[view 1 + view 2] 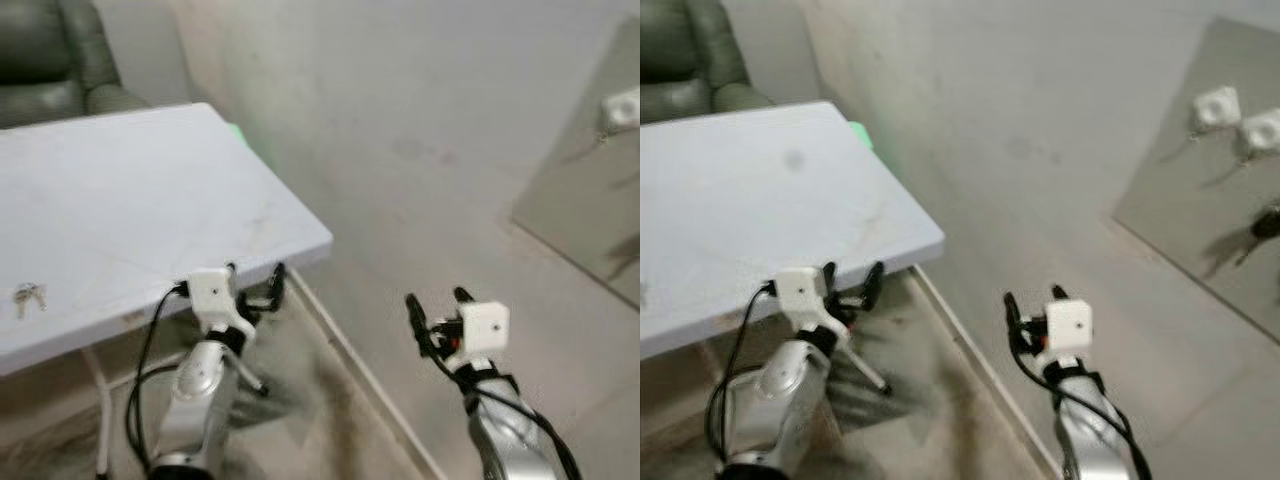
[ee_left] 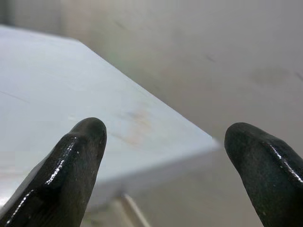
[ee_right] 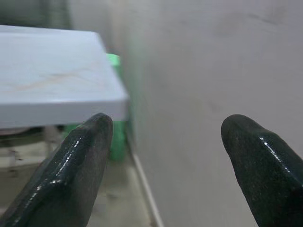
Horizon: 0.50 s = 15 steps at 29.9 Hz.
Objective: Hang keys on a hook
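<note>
A small bunch of keys point(image 1: 29, 297) lies on the white table point(image 1: 140, 200), near its front edge at the far left. My left gripper point(image 1: 256, 281) is open, just at the table's front edge and well to the right of the keys. Its fingertips point(image 2: 80, 156) frame the table's corner in the left wrist view. My right gripper point(image 1: 436, 305) is open with nothing between its fingers, held in front of the beige wall. White wall hooks point(image 1: 1218, 106) are fixed to a grey panel point(image 1: 1210, 200) at the upper right, with dark things hanging below them.
A dark green armchair point(image 1: 50, 55) stands behind the table at the far left. Something green point(image 3: 115, 127) sits low between the table and the wall. White table legs point(image 1: 101, 410) and a baseboard point(image 1: 350, 370) run below.
</note>
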Available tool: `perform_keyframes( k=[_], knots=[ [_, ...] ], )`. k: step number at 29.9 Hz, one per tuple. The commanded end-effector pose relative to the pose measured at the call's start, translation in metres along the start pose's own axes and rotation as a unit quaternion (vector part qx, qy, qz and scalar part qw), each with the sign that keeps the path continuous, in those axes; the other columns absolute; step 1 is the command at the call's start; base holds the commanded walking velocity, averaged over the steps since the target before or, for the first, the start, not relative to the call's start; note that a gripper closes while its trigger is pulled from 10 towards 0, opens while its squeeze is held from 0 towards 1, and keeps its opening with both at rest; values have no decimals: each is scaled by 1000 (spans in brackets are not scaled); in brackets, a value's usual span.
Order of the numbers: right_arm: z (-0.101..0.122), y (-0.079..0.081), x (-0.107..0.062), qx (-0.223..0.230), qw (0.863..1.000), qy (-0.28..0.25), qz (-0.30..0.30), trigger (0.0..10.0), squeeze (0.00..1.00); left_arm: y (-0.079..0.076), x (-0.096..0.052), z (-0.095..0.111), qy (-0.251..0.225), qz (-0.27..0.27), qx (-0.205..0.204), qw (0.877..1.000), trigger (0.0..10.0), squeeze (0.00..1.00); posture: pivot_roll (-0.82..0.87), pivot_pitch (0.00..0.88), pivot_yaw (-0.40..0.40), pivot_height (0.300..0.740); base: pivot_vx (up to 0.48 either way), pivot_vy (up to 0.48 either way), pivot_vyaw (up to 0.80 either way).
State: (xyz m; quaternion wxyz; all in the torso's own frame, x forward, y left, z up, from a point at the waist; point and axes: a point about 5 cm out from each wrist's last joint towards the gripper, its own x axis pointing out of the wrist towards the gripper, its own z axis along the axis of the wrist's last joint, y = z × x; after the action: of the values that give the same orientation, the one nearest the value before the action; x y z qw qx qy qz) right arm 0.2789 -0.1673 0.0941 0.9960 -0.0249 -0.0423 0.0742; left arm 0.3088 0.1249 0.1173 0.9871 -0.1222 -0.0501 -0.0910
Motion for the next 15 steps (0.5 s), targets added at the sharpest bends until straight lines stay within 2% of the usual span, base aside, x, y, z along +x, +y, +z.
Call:
perform_keyframes(
  k=[1, 15],
  knots=[
    [2, -5, -1, -5, 1000, 0, -3, 10000, 0, -4, -1, -6, 15, 8, 2, 1000, 10000, 0, 22, 0, -77, 740, 0, 0, 800],
    [2, -6, -2, -5, 1000, 3, -4, 10000, 0, -2, 0, -8, 27, 26, 2, 999, 10000, 0, 19, 6, -81, 740, 0, 0, 800]
  ],
)
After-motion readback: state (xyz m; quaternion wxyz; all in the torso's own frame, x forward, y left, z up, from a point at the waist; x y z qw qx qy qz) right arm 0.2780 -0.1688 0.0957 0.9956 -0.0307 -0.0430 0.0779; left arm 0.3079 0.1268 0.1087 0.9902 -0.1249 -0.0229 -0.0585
